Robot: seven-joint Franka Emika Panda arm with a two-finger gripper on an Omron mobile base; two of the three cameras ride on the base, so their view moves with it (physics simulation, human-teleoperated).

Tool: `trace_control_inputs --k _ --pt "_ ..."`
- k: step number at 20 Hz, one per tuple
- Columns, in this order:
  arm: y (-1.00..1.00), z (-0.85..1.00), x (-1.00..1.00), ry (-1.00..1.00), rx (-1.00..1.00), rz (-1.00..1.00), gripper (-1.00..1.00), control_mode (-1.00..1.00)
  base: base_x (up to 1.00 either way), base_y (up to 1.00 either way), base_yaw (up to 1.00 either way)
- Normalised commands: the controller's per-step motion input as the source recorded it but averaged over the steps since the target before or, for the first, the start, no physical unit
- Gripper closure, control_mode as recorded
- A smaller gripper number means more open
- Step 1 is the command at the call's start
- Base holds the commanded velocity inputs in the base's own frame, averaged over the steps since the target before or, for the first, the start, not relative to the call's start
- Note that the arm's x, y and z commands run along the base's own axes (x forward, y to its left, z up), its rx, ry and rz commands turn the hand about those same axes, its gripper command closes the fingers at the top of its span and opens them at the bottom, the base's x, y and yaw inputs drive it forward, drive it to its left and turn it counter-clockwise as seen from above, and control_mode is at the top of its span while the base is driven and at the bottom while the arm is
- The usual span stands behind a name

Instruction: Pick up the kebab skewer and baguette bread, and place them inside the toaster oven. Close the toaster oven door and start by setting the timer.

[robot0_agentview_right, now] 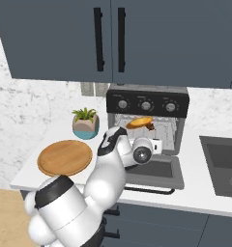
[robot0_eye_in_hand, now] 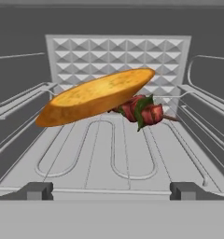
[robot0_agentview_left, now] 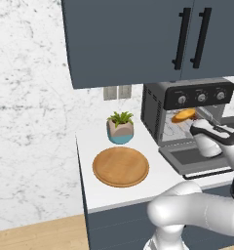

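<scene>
End effector [robot0_eye_in_hand: 112, 190], fingers spread apart and empty, faces the open toaster oven [robot0_agentview_right: 147, 103]; baguette bread [robot0_eye_in_hand: 97, 95] lies inside, kebab skewer [robot0_eye_in_hand: 144, 111] just behind it.

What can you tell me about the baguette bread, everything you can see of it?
The baguette bread is a stubby golden-yellow oval loaf piece with a browner crust along its lower edge. It sits inside the toaster oven, tilted, one end higher than the other. It overlaps the kebab skewer, whose red chunks stick out from behind it. The gripper in front is open and not touching it.
</scene>
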Motion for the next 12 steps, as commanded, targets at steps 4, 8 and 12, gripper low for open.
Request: trace_control_inputs --k 4,8,12 --pt "0.0 0.0 0.25 0.0 0.0 0.0 -1.0 -1.0 0.0 0.0 0.0" --pt "0.0 0.0 0.26 0.0 0.0 0.0 -1.0 -1.0 0.0 0.0 0.0" --pt "0.0 0.0 0.24 0.0 0.0 0.0 -1.0 -1.0 0.0 0.0 0.0"
